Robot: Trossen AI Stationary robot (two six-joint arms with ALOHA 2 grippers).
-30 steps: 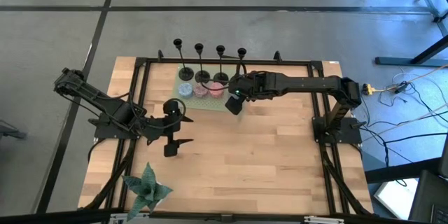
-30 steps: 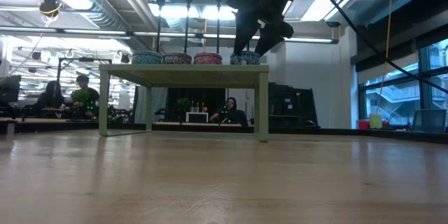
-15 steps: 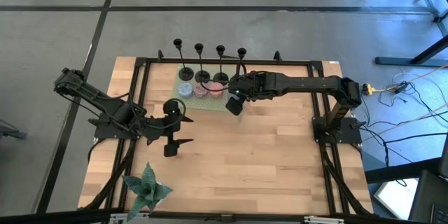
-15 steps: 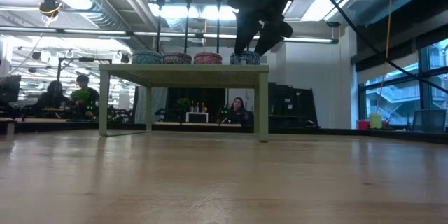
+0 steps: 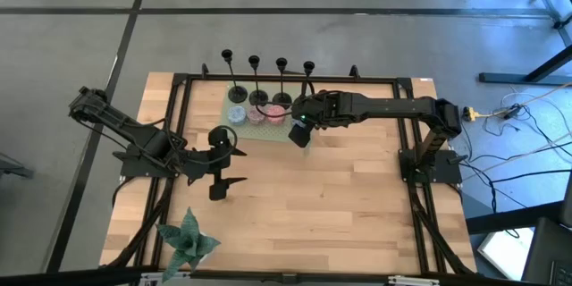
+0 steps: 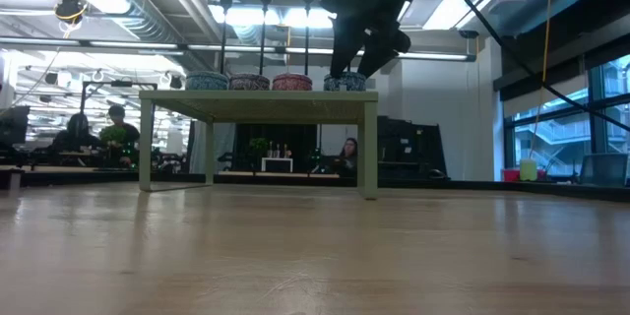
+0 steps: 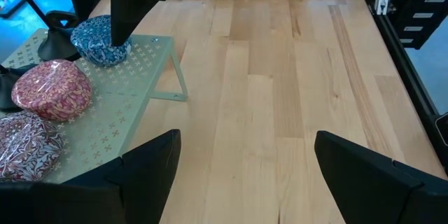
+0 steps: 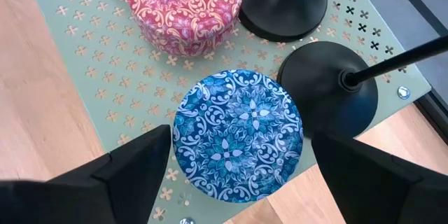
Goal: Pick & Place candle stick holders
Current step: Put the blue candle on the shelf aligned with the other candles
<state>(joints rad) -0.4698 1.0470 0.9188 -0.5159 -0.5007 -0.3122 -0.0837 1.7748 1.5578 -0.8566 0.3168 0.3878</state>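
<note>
Holders (image 5: 268,76) stand upright in a row on the green stand (image 8: 84,56), stems vertical. I see my right gripper (image 8: 234,164) spread wide over the blue tin (image 8: 238,136), nearest holder (image 8: 329,84) just beyond. Left gripper (image 7: 245,161), also wide, waits well apart.

Open-plan robotics lab or industrial workspace. Evidence: wooden worktop (image 5: 331,188) enclosed in a black metal frame (image 5: 179,107) on grey concrete floor (image 5: 268,45); loose cables (image 5: 518,112) beyond the worktop's right edge; exposed ceiling ducts (image 6: 108,0) and strip lights (image 6: 276,15); people seated at desks (image 6: 94,133) behind; large windows (image 6: 551,128).
</note>
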